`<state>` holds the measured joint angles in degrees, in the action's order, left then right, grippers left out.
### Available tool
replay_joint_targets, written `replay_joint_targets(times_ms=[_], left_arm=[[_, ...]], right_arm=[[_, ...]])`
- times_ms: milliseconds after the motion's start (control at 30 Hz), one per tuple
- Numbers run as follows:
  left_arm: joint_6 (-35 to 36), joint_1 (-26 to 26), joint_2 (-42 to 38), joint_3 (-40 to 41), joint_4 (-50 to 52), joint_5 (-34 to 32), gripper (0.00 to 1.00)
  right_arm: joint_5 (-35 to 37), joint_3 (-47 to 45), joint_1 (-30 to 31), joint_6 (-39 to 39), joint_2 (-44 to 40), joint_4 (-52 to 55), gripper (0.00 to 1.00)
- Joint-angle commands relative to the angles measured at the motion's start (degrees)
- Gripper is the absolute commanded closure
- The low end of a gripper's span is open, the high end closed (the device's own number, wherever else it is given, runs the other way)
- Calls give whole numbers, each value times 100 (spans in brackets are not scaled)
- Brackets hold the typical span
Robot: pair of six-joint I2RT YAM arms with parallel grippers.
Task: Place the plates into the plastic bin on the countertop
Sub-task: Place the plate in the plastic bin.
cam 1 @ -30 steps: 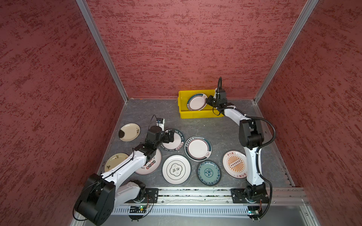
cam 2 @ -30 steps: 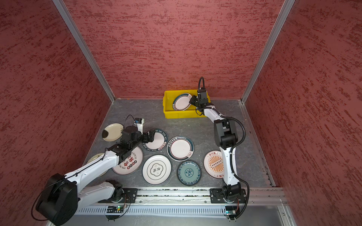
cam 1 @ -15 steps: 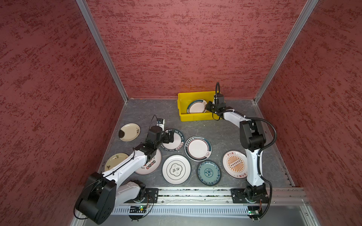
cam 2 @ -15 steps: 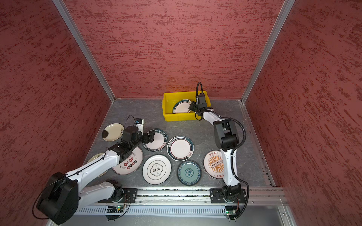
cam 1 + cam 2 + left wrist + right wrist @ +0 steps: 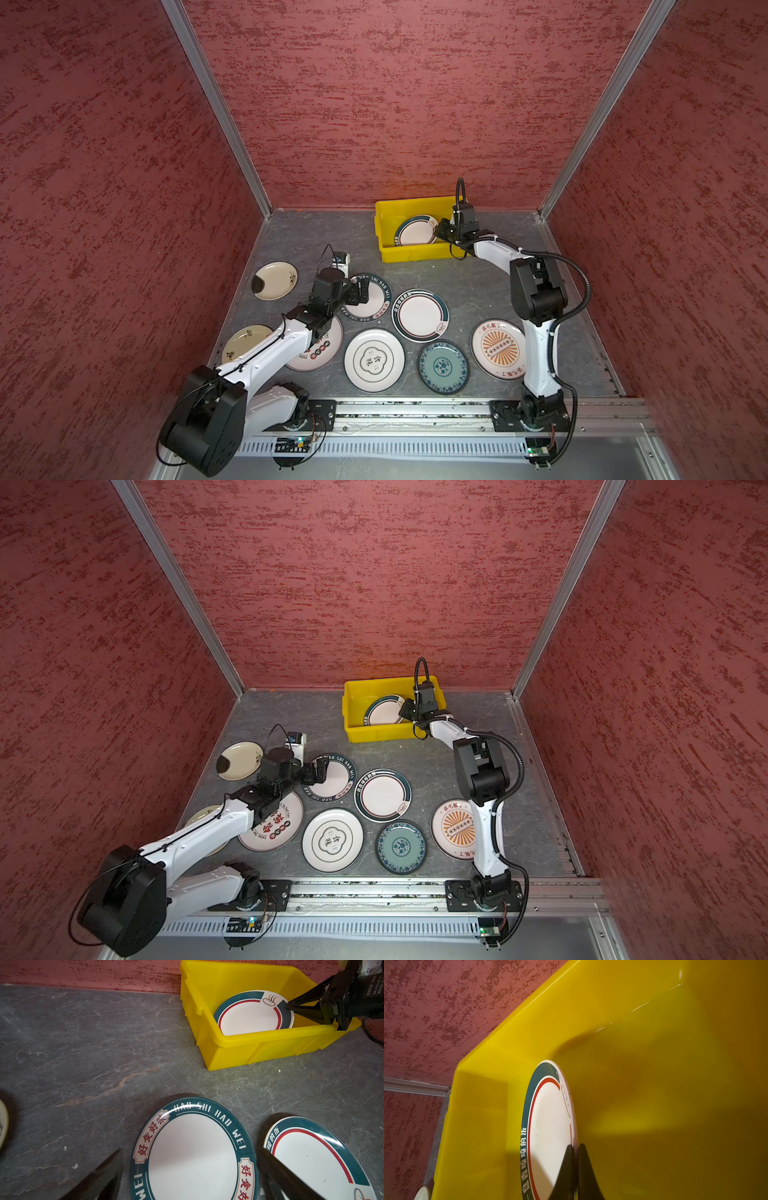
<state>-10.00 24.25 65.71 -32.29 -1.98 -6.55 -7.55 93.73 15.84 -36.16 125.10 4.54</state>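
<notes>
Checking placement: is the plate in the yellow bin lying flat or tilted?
Tilted: the plate leans inside the plastic bin, one edge raised, pinched by the shut right claw.

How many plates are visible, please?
9. A tilted plate sits in the yellow bin. Eight lie on the countertop: far cream plate, near cream plate, red-print plate, lettered plate, teal-rimmed plate, white plate, blue plate, orange plate. None seems hidden.

The plastic bin (image 5: 415, 251) stands at the countertop (image 5: 316, 232)'s back edge, one plate (image 5: 413, 232) in it (tilted), other plates (image 5: 374, 359) spread before it.
</notes>
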Motion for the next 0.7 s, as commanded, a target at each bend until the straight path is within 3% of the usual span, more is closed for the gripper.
replay_joint_targets(times_ms=[0,133,267,667], left_arm=[[42,37,-93,-91,24,-66,0],[42,36,-111,-86,31,-66,1],[33,35,-146,-91,49,-74,1],[-113,35,-362,-105,202,-206,1]], right_arm=[[-128,408,86,78,248,243,100],[-175,727,89,218,405,560,95],[-226,878,88,301,445,709,78],[-198,776,86,460,-170,786,45]])
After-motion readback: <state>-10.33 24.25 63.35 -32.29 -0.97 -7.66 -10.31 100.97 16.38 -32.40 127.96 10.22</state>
